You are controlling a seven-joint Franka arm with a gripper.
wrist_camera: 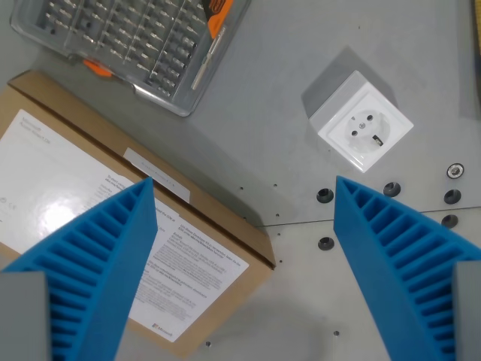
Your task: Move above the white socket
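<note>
The white socket (361, 124) is a small square box with a round two-pin face, sitting on the grey table in the upper right of the wrist view. My gripper (244, 192) hangs well above the table with its two blue ribbed fingers (113, 256) spread wide apart and nothing between them. The socket lies above and a little to the right of the right fingertip (353, 197), outside the gap between the fingers.
A brown cardboard box (113, 218) with a white printed label fills the left side, partly under the left finger. A clear plastic bit case (135, 41) with orange latches lies at the top left. Several bolt holes (325, 195) and a plate seam sit below the socket.
</note>
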